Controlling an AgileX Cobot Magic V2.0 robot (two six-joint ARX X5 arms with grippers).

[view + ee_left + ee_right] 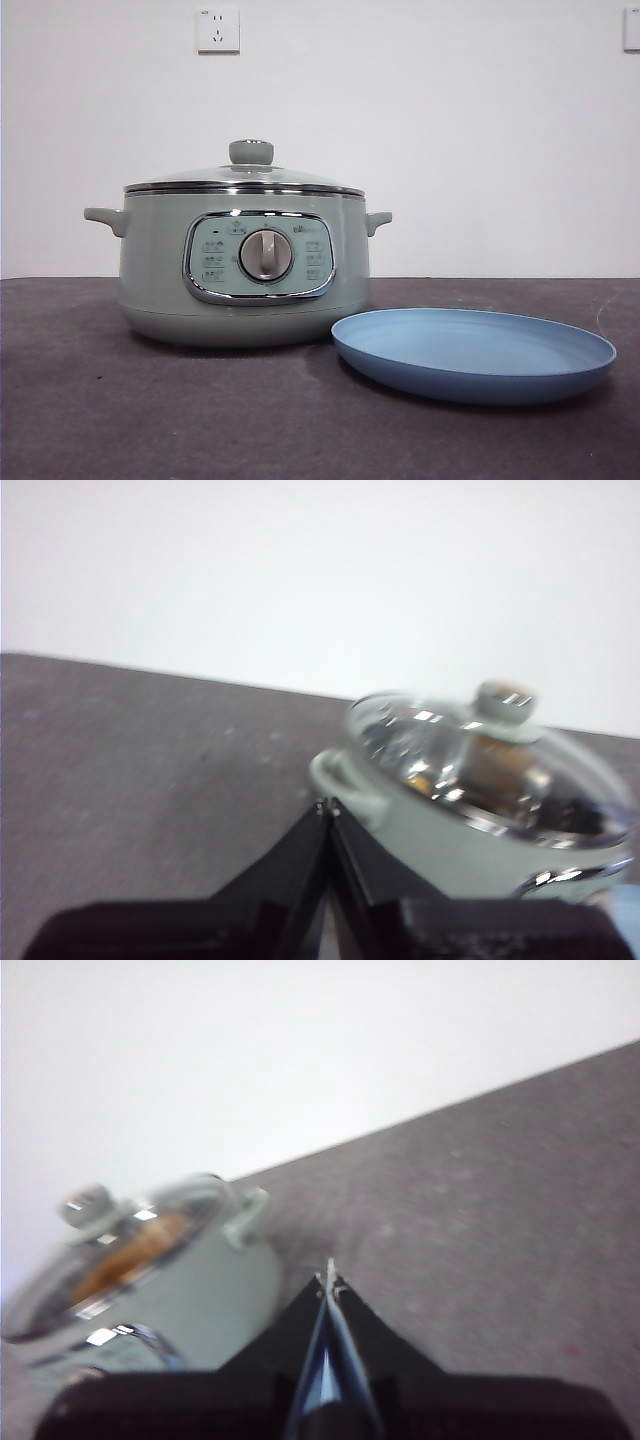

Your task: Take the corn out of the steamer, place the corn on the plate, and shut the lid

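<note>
Plate (474, 352) nearest in the front view, lying flat on the dark table (100, 420), bare, nothing on it. It sits just beside the steamer (245, 265), at the side of the pot with the smaller-looking handle; whether the rims touch I cannot tell.

Steamer stands upright behind it, dial facing the front camera. Lid (247, 177) seated on the pot rim, knob up. Not yet lifted.

Corn (130, 1250): seen only through the glass in the wrist views, a blurred yellow-orange shape inside the pot. So it is in the steamer, under the lid.

Left gripper (328, 810): jaws pressed together, tips meeting, holding nothing. It hangs off the table near one side handle of the steamer, apart from it.

Right gripper (328, 1278): jaws likewise closed tip to tip, empty, near the pot's other handle, not touching.

Neither arm shows in the front view.

Wall (450, 120) behind, with a socket (218, 30).

Judgement: nothing done. Left to do: lid off, corn out, corn onto plate, lid back on.
</note>
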